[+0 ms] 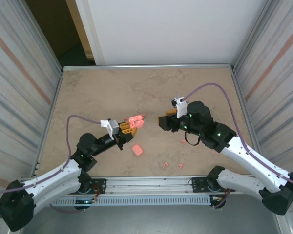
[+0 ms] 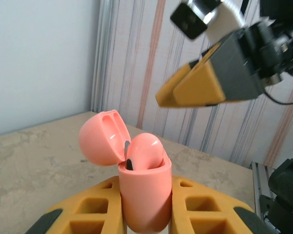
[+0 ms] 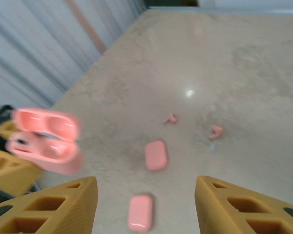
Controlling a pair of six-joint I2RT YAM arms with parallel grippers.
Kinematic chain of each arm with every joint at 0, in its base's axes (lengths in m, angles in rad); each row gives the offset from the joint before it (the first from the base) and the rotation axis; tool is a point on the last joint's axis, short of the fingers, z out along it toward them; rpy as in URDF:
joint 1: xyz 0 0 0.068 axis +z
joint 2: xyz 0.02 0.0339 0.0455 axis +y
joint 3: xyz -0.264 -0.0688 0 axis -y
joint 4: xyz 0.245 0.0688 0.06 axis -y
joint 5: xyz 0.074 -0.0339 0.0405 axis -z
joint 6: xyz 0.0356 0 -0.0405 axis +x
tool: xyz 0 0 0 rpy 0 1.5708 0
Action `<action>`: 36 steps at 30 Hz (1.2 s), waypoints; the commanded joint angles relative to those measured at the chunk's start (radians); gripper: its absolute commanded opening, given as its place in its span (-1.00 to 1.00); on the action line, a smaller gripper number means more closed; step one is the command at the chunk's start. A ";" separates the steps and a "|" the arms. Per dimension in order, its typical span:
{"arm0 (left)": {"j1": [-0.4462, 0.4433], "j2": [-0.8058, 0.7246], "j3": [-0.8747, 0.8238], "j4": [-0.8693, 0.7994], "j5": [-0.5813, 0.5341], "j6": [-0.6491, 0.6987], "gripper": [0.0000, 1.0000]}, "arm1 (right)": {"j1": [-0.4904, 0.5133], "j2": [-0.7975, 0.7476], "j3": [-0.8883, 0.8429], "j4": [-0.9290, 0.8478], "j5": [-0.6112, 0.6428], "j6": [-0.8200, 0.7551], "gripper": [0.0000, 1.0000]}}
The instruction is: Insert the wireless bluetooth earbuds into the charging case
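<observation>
The left gripper (image 1: 128, 127) is clamped on an open charging case (image 1: 136, 119) and holds it up off the table (image 1: 88, 92), near the middle of it. In the left wrist view the case (image 2: 144, 195) stands upright between the yellow fingers (image 2: 205, 209), with its lid (image 2: 103, 139) swung back to the left. A rounded pink shape sits in the case's mouth; I cannot tell whether it is an earbud

The right gripper (image 1: 162, 122) hangs in the air just to the right of the held case, apart from it. Its own camera shows its jaws spread wide with nothing between them (image 3: 145, 183)

Loose earbuds (image 1: 164, 165) lie on the table near its front edge, between the two arms; two show in the right wrist view, close together (image 3: 170, 118). A closed case (image 1: 137, 150) rests on the table just in front of the left gripper. In the right wrist view a second closed case (image 3: 140, 212) lies just beside it (image 3: 156, 155)
</observation>
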State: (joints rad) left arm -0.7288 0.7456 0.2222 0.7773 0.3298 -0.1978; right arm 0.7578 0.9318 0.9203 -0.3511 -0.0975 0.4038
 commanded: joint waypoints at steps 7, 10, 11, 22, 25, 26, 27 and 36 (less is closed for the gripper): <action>-0.004 -0.122 -0.001 -0.060 -0.042 0.102 -1.00 | -0.174 -0.097 -0.137 -0.199 -0.006 0.181 0.12; -0.004 -0.127 0.003 -0.036 -0.030 0.117 -1.00 | -0.226 -0.109 -0.179 -0.216 -0.024 0.204 0.13; -0.004 -0.123 0.003 -0.017 -0.026 0.123 -1.00 | -0.243 -0.108 -0.193 -0.223 -0.025 0.210 0.13; -0.004 -0.074 0.123 0.037 0.077 0.199 -1.00 | -0.377 -0.047 -0.267 -0.247 -0.064 0.203 0.11; -0.004 -0.051 0.145 0.065 0.096 0.210 -1.00 | -0.396 -0.021 -0.279 -0.246 -0.061 0.195 0.08; -0.004 -0.042 0.150 0.074 0.102 0.211 -1.00 | -0.402 -0.012 -0.284 -0.245 -0.059 0.194 0.06; -0.004 -0.034 0.154 0.081 0.106 0.211 -1.00 | -0.408 -0.005 -0.287 -0.241 -0.060 0.192 0.06; -0.004 0.029 0.158 0.128 0.120 0.193 -1.00 | -0.448 0.116 -0.334 -0.168 -0.109 0.178 -0.09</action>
State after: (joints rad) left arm -0.7288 0.7738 0.3527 0.8436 0.4274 -0.0181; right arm 0.3180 1.0100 0.6060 -0.5430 -0.1726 0.5915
